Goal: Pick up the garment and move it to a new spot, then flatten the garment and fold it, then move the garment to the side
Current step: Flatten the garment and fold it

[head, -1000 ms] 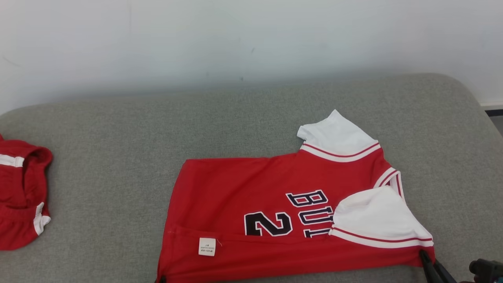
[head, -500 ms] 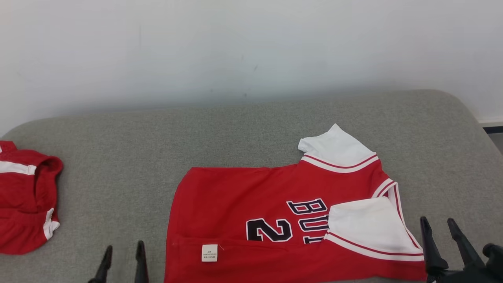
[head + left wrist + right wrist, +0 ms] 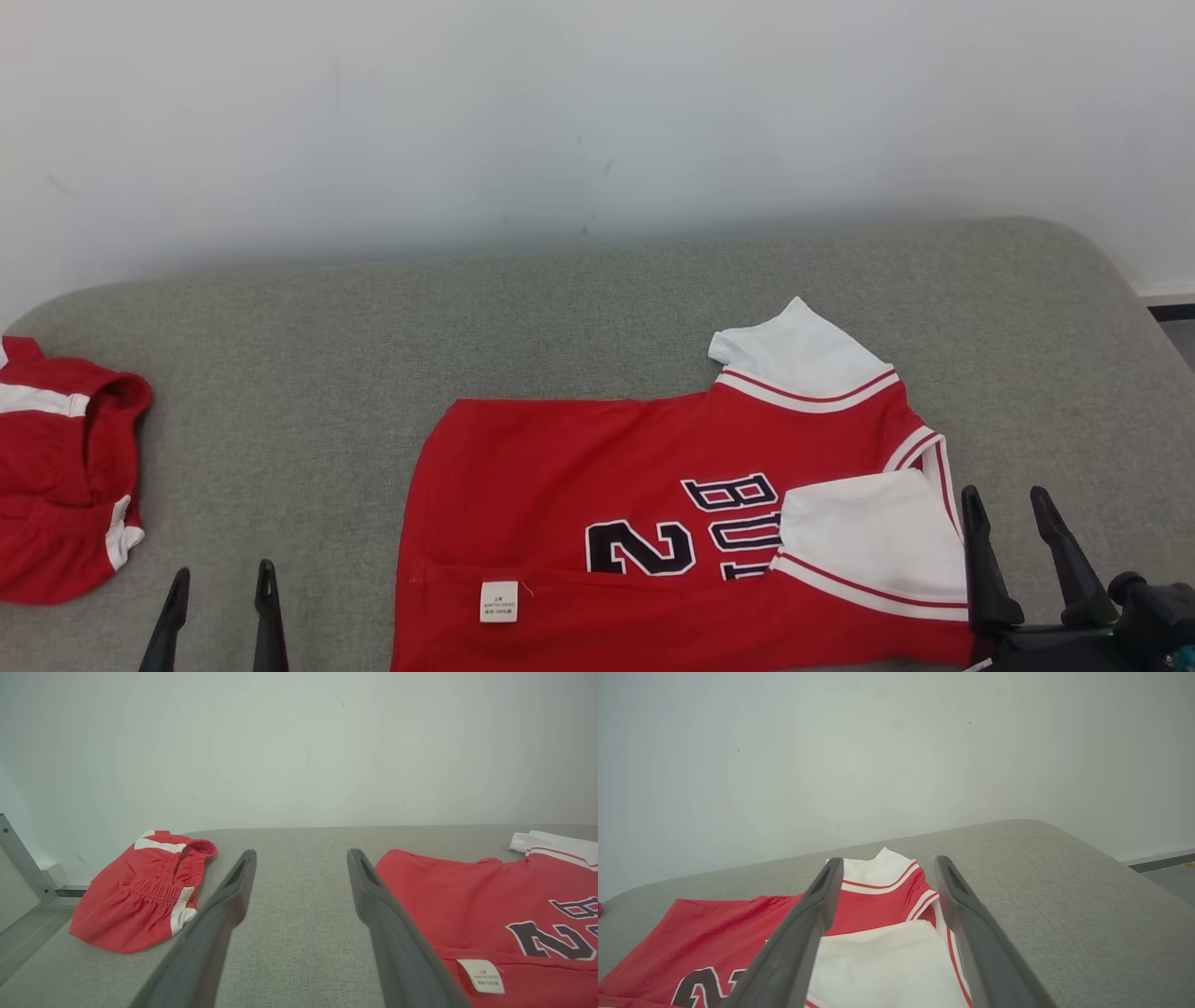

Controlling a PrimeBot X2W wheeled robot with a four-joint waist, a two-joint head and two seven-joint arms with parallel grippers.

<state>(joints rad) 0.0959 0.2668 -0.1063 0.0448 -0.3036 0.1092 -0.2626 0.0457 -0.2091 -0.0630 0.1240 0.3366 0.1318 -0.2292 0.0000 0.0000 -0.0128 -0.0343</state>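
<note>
Nearest the camera, off the near-left corner of the red jersey, the left gripper stands with both fingers spread wide, holding nothing. At the jersey's near-right corner the right gripper gapes just as wide and empty, beside the folded-in white sleeve. The jersey lies flat on the grey cushion, near edge turned over (care label facing up). Well left of the jersey sit bunched red shorts; beyond it, a white wall.

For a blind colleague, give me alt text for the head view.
A red jersey, partly folded, lies on a grey cushion between the open left gripper and open right gripper. Red shorts lie far left.
</note>
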